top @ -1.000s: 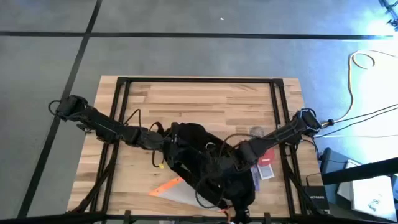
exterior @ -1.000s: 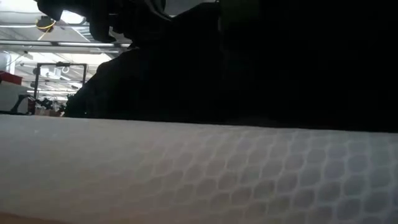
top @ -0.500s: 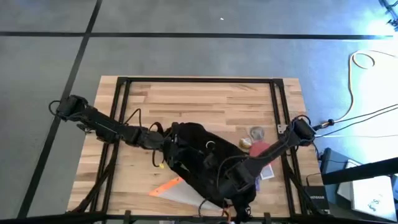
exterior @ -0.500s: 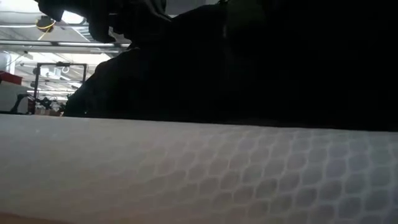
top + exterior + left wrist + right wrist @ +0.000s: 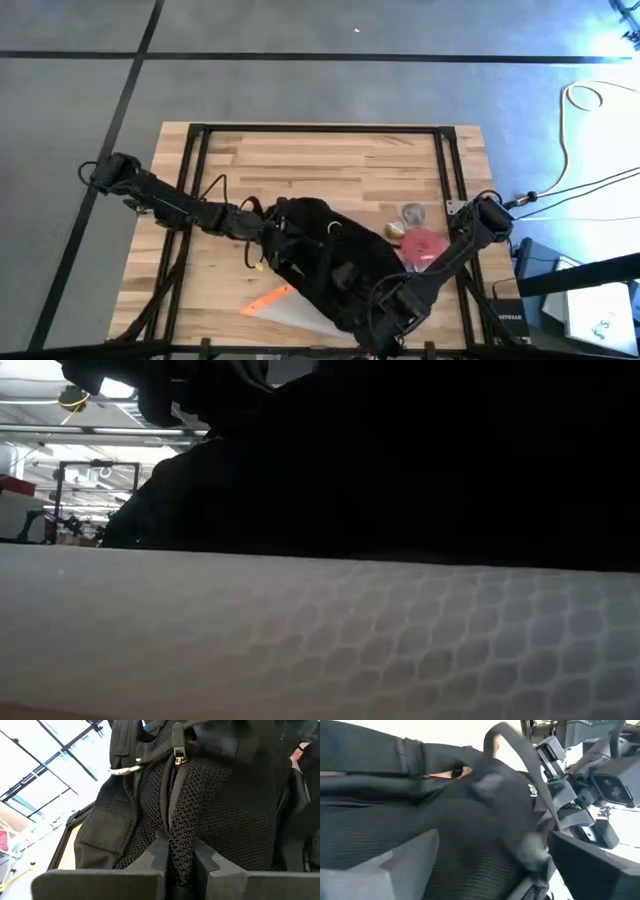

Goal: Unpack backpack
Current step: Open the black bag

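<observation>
The black backpack (image 5: 322, 262) lies on the wooden table (image 5: 330, 160), its near part over a translucent pouch with orange trim (image 5: 278, 303). My left gripper (image 5: 272, 235) reaches in from the table's left and is shut on the backpack's mesh fabric (image 5: 200, 795). My right gripper (image 5: 392, 318) is at the backpack's near right end, close to the table's near edge. It is open, and its two fingers (image 5: 385, 867) stand wide apart on either side of the backpack's dark fabric (image 5: 470, 830). A strap loop (image 5: 516, 747) arches beyond them. My left gripper pinches a raised fold of the backpack's black mesh (image 5: 178, 851) between its two fingers (image 5: 156, 854), below the zipper pull (image 5: 178, 755). The fingers come from the table's left, roughly level. The backpack rests on the table.
A red round thing (image 5: 423, 245), a small orange thing (image 5: 394, 230) and a small grey thing (image 5: 411, 212) lie right of the backpack. In the low view the white honeycomb-patterned pouch (image 5: 320, 640) fills the foreground. The table's far half shows bare wood.
My right gripper has moved along the backpack toward the table's near edge, and its arm has swung off the red round thing, which now shows whole. The backpack's near right part has shifted a little. My left gripper has kept its hold.
</observation>
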{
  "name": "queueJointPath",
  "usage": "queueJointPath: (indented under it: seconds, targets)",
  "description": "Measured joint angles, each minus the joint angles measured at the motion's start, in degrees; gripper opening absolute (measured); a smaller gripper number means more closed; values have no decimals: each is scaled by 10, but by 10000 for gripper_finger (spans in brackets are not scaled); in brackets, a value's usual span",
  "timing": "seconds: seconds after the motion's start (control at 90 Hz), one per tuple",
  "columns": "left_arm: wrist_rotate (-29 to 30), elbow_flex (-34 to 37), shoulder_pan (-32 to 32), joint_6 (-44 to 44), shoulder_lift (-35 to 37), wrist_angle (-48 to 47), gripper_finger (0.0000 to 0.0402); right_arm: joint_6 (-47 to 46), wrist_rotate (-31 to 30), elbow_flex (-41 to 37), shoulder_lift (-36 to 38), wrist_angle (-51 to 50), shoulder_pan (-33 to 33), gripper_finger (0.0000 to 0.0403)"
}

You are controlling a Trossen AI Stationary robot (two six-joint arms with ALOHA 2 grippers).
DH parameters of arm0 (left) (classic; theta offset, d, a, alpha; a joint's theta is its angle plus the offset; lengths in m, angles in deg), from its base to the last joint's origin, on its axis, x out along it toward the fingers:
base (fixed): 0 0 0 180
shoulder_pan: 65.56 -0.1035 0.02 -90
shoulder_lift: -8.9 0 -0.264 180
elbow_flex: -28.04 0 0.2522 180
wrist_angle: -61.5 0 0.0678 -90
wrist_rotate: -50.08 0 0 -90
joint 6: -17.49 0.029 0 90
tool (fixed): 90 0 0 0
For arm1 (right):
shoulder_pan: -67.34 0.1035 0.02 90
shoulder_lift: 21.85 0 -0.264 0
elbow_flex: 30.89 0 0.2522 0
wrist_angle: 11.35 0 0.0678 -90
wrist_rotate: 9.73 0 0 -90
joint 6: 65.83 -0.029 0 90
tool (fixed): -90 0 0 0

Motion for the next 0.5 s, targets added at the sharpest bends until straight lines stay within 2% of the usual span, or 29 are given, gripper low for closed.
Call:
queueJointPath:
  seconds: [0.089, 0.278, 0.5]
  targets:
    - [0, 0, -1, 0, 0, -1, 17, 36, -34, 0, -13, 5, -8, 362]
    - [-14, 0, -1, -1, 0, -4, 17, 124, -37, 0, -45, 29, -34, 363]
    - [-15, 0, 0, -2, 0, -10, 17, 217, -111, 0, -57, 97, -44, 362]
